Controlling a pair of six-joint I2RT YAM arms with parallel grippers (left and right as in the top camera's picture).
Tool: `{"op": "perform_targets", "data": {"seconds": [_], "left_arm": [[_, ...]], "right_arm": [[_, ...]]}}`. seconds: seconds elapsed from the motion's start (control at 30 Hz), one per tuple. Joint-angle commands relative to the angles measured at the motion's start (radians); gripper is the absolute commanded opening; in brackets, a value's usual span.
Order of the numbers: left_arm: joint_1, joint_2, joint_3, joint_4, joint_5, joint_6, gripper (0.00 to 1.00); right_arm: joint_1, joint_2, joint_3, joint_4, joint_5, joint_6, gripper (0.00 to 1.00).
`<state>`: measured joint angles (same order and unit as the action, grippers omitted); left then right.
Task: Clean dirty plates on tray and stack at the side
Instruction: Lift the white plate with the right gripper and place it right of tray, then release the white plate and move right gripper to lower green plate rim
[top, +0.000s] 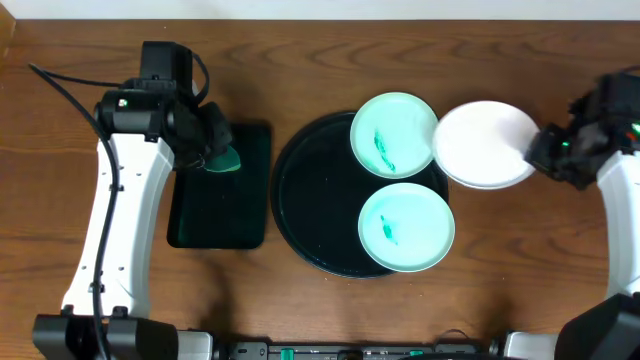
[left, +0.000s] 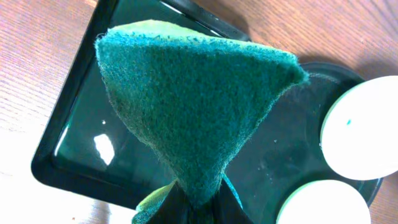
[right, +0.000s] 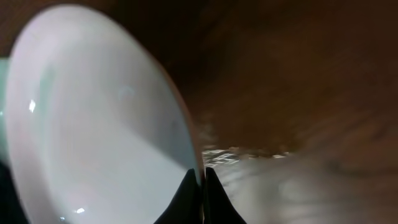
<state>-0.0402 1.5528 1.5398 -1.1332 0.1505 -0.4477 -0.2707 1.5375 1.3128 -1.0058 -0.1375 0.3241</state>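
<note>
1. The wooden desk (top: 300, 30) carries everything.
2. The round black tray (top: 310, 190) holds the smeared upper mint plate (top: 393, 135) at 1 o'clock and the lower mint plate (top: 405, 228) at 5 o'clock.
3. The dark green rectangular tray (top: 215, 215) lies at the black tray's 9 o'clock.
4. The white plate (top: 485, 145), at its 2 o'clock, is clamped by the rim in the right pincer (right: 202, 186).
5. The left pincer (left: 189, 200) grips a green scouring sponge (left: 193, 106).

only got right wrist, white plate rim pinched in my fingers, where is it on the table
Observer: The white plate is just off the right edge of the black tray, beside the upper mint plate.
Operator: other plates clean
Observer: No. The upper mint plate and the lower mint plate, both on the black tray, each show a teal smear.
Operator: left arm doing what
Observer: The left gripper holds a green sponge over the rectangular dark green tray.
</note>
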Motion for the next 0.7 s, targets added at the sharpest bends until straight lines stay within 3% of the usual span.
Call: {"op": "perform_targets", "data": {"seconds": [0.0,0.33,0.5,0.6,0.67], "left_arm": [[0.002,0.024,0.002,-0.003,-0.006,0.006,0.07],[0.002,0.029,0.002,0.005,-0.006,0.006,0.07],[0.002,0.029,0.002,0.013,-0.006,0.006,0.07],[0.002,0.029,0.002,0.013,-0.006,0.006,0.07],[0.002,0.029,0.002,0.013,-0.006,0.006,0.07]], "right_arm": [[-0.094,-0.011,-0.133,0.095,0.006,-0.045,0.01],[-0.103,-0.003,-0.444,0.488,0.045,-0.041,0.01],[-0.103,0.011,-0.481,0.566,0.071,-0.041,0.01],[-0.102,0.011,-0.476,0.560,0.064,-0.041,0.21],[-0.100,0.011,-0.449,0.512,0.035,-0.041,0.26]]}}
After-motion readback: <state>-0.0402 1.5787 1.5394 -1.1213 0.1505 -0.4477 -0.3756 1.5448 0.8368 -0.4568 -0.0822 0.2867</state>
